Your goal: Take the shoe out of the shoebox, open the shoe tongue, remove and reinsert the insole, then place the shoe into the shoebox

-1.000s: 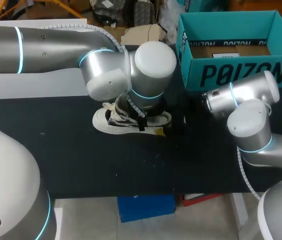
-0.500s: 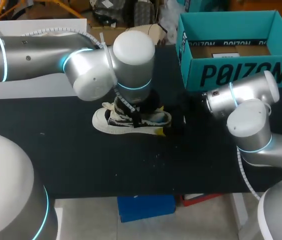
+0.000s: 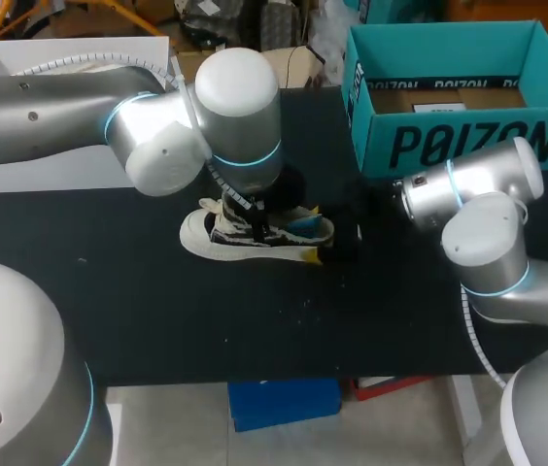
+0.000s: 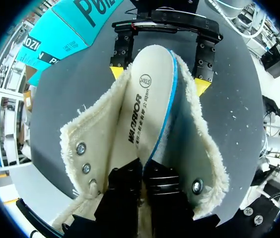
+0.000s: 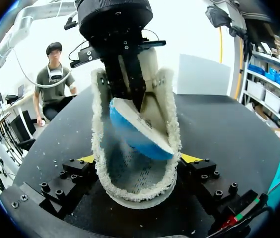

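Leftward and upward drew the left arm (image 3: 60, 107), left jaws pinching the insole (image 4: 145, 99) partly out of the shoe (image 3: 245, 238) at centre frame, right jaws clamping its heel.

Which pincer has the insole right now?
The left pincer, shut on the insole; the right pincer only clamps the heel of the shoe.

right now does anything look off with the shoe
The insole sticks partly out of the shoe, bowed and tilted, pinched by the left gripper. That suits the insole step; nothing else stands out.
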Available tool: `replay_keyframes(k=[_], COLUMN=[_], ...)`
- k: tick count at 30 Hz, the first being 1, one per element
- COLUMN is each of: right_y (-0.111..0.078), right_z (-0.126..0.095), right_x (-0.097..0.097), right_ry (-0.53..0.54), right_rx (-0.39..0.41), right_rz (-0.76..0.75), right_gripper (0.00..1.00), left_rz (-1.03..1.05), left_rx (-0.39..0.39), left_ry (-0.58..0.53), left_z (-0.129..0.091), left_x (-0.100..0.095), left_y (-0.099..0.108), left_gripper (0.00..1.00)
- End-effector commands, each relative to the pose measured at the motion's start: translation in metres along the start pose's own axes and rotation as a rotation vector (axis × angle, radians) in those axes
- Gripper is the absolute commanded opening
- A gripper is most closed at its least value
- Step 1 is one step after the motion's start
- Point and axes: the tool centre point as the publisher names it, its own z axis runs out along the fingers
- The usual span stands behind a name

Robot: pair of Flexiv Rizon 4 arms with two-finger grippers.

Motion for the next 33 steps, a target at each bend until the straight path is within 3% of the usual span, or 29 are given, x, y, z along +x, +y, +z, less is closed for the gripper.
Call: replay_keyframes(k=[1, 16, 17, 20, 22, 33], right_y=[-0.004, -0.004, -0.004, -0.004, -0.004, -0.004], right_z=[0.000, 0.000, 0.000, 0.000, 0.000, 0.000], right_x=[0.001, 0.001, 0.001, 0.001, 0.001, 0.001], right_ry=[0.001, 0.001, 0.001, 0.001, 0.001, 0.001], right_rx=[0.000, 0.000, 0.000, 0.000, 0.000, 0.000], right_rz=[0.000, 0.000, 0.000, 0.000, 0.000, 0.000], right_gripper=[0.00, 0.00, 0.00, 0.00, 0.00, 0.00], left_rz=[0.011, 0.056, 0.061, 0.083, 0.094, 0.121], left_rx=[0.018, 0.059, 0.068, 0.088, 0.101, 0.134], left_ry=[0.009, 0.040, 0.043, 0.040, 0.032, -0.024], left_z=[-0.003, 0.006, 0.007, 0.007, 0.006, 0.000], left_x=[-0.002, -0.003, -0.003, -0.001, 0.000, 0.007], left_y=[0.000, -0.023, -0.024, -0.028, -0.030, -0.037], left_gripper=[0.00, 0.00, 0.12, 0.16, 0.24, 0.36])
